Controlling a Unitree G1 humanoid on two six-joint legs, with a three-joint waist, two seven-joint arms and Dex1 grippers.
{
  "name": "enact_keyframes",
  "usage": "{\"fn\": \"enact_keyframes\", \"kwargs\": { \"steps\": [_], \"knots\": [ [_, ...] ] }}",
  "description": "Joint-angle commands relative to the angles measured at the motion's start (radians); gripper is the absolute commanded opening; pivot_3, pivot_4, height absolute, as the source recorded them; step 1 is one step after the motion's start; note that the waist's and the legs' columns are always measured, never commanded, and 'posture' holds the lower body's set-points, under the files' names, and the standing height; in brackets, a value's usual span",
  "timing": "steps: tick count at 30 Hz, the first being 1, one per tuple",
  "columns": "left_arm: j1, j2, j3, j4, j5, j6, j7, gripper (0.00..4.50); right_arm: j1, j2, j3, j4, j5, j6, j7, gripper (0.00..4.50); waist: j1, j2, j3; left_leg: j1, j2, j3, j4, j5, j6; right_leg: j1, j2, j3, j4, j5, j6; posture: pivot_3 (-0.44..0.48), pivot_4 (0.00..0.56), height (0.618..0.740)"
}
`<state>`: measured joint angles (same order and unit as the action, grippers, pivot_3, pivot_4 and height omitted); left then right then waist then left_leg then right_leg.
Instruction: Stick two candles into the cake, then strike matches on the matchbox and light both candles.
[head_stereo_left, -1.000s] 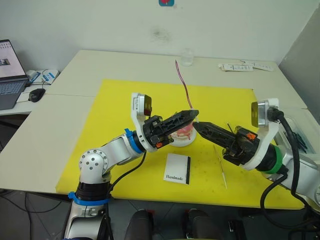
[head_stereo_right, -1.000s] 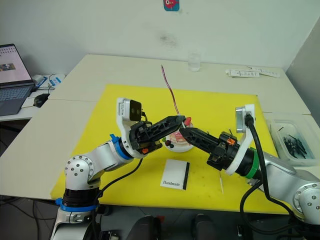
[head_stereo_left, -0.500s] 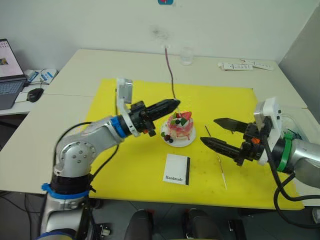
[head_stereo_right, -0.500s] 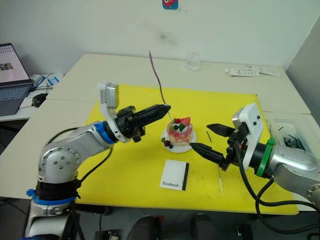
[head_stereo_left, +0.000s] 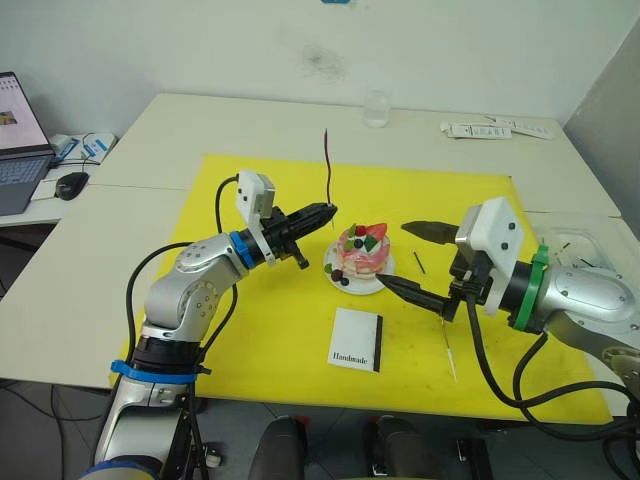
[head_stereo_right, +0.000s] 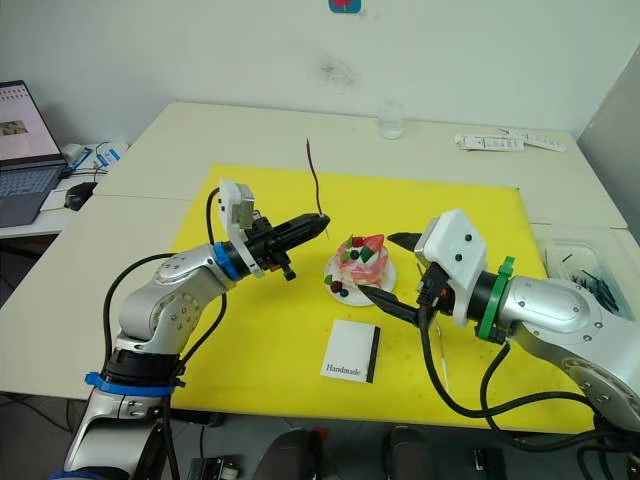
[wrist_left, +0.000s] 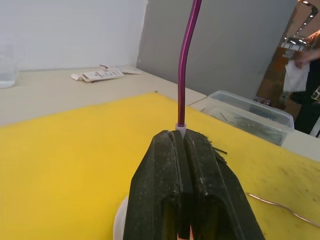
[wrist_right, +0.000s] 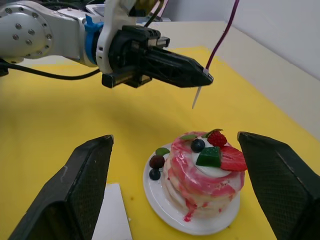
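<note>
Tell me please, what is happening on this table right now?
The robot's left hand is shut on one candle, holding it upright beside the cake, not yet stuck in. The right hand is open beside the cake. The second candle lies on the yellow mat near the matchbox.

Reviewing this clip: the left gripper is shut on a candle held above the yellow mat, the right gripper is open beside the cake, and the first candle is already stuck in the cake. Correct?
Not quite. The cake has no candle in it yet: the right wrist view shows only fruit and cream on top. The rest holds: the left gripper is shut on a candle above the yellow mat, and the right gripper is open beside the cake.
</note>
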<state>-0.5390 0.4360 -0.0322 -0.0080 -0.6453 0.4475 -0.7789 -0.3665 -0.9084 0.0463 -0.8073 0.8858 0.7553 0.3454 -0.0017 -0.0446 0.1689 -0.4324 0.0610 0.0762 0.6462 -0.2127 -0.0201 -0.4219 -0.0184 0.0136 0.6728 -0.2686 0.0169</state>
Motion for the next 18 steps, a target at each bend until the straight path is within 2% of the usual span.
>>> {"fn": "enact_keyframes", "kwargs": {
  "steps": [1, 7, 18],
  "knots": [
    [-0.02, -0.016, 0.004, 0.016, 0.031, -0.034, -0.035, 0.0, -0.005, 0.023, -0.005, -0.04, -0.022, 0.013, -0.005, 4.15, 0.0, 0.0, 0.0, 0.0, 0.0, 0.0, 0.0, 0.0, 0.0, 0.0, 0.0, 0.0, 0.0, 0.0, 0.0, 0.0, 0.15, 0.706],
    [-0.036, -0.059, -0.008, 0.08, 0.096, -0.081, -0.062, 0.0, 0.006, 0.06, 0.001, -0.055, -0.054, 0.035, -0.002, 4.15, 0.0, 0.0, 0.0, 0.0, 0.0, -0.001, 0.001, 0.0, 0.0, 0.0, 0.0, -0.001, 0.002, 0.0, 0.0, 0.0, 0.15, 0.706],
    [-0.038, -0.103, -0.003, 0.109, 0.132, -0.091, -0.08, 0.0, 0.021, 0.089, -0.012, -0.077, -0.073, 0.065, 0.01, 4.15, 0.0, 0.0, 0.0, 0.0, 0.0, -0.002, 0.002, 0.0, 0.0, 0.0, 0.001, -0.001, 0.004, 0.0, 0.0, 0.0, 0.15, 0.706]
  ]
}}
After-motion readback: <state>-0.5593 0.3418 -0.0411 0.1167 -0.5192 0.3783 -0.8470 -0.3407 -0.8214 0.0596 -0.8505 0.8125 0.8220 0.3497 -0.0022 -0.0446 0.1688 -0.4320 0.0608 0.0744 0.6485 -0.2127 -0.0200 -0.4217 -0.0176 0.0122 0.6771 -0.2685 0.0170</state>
